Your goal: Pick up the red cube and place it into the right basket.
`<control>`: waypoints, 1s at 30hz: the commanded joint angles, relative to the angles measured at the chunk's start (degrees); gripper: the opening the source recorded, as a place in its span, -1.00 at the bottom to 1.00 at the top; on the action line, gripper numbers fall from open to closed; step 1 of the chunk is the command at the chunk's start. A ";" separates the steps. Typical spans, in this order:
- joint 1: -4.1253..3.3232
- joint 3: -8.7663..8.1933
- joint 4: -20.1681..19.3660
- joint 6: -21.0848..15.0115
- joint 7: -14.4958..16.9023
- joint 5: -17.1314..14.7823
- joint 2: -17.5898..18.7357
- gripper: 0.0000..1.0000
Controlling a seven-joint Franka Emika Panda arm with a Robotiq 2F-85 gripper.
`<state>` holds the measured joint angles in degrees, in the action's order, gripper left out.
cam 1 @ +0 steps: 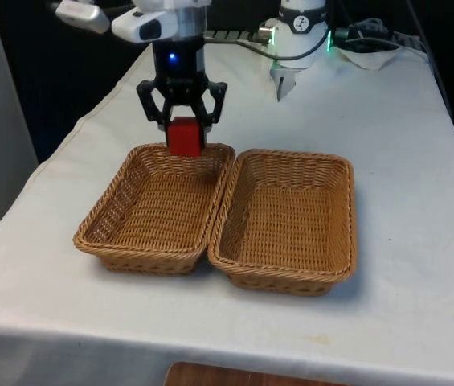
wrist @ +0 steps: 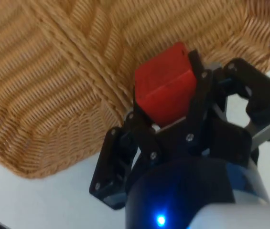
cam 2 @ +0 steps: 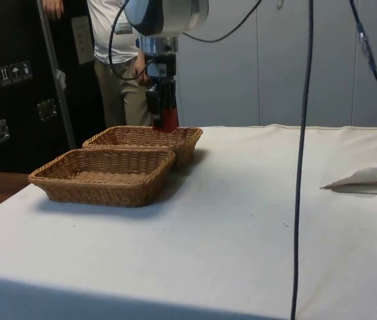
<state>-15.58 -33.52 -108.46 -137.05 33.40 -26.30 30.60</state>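
My black gripper (cam 1: 185, 129) is shut on the red cube (cam 1: 185, 137) and holds it in the air just above the far rim of the basket (cam 1: 122, 233) on the front view's left. The second wicker basket (cam 1: 347, 233) lies beside it on the front view's right, with nothing inside. In the side view the red cube (cam 2: 169, 119) hangs over the farther basket (cam 2: 181, 137), with the gripper (cam 2: 163, 107) upright above it. The wrist view has the red cube (wrist: 166, 86) between the fingers (wrist: 139, 126), over the wicker rim (wrist: 53, 157).
The two baskets touch along their long sides at mid-table. A person stands behind the table in the side view (cam 2: 118, 60). A cut flap of the white cloth sticks up to the side. Cables (cam 2: 305, 133) hang down in the side view.
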 commanded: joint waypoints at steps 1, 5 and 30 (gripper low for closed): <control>0.11 -0.17 0.69 0.23 0.46 -0.57 0.74 -0.96; 1.09 -0.23 3.32 1.20 2.41 -3.15 3.55 -0.96; 0.97 -1.26 8.02 1.09 3.61 -6.82 10.14 -0.79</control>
<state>-14.67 -34.84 -100.67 -136.13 37.13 -33.12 40.62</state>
